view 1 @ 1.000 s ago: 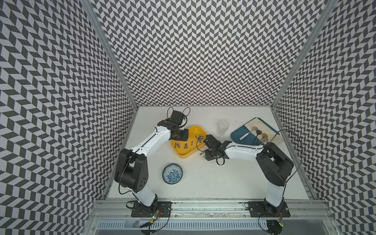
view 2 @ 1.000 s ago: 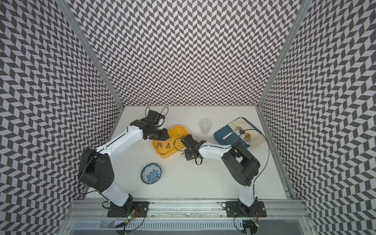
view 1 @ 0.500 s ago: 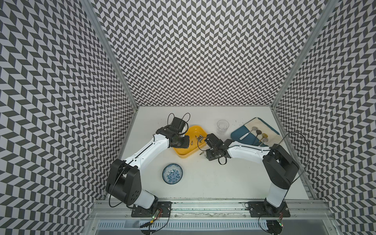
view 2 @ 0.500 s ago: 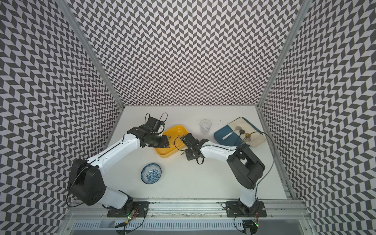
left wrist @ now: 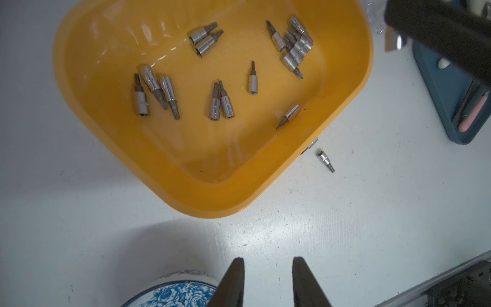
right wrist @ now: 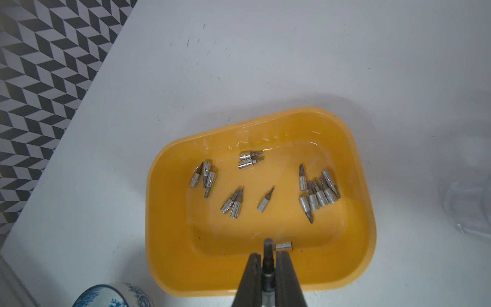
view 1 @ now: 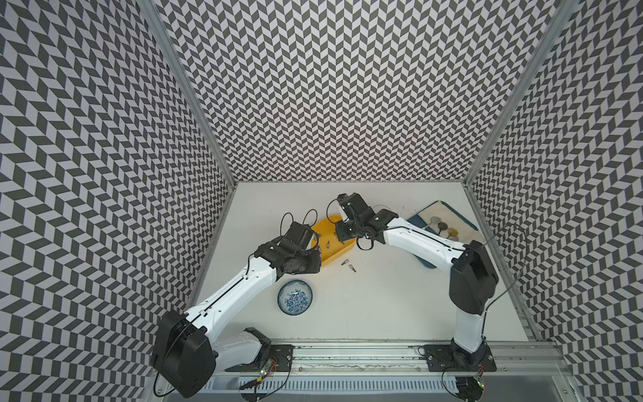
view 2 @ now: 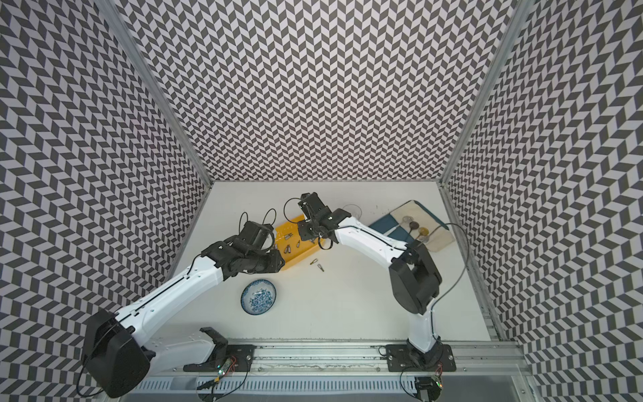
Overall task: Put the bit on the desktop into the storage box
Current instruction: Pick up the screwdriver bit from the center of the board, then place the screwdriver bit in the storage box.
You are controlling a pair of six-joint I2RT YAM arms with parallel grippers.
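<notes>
Left of centre in both top views, the left gripper (left wrist: 267, 261) has drawn back off the box (left wrist: 202, 210). It now hangs over bare desktop (view 1: 382, 306) near the bowl (view 1: 280, 296), jaws apart and empty.

At centre, the right gripper (right wrist: 268, 256) has lifted from the tabletop to above the box's wall, pinching a bit (right wrist: 267, 248). A drop looks close.

Two loose bits (view 1: 345, 261) lie on the desktop, just right of the box's lower corner, so work remains.

The box is glossy yellow plastic, shallow and round-cornered. The bits are short chromed sockets with darker tips. The desktop is matte white and scuffed.
</notes>
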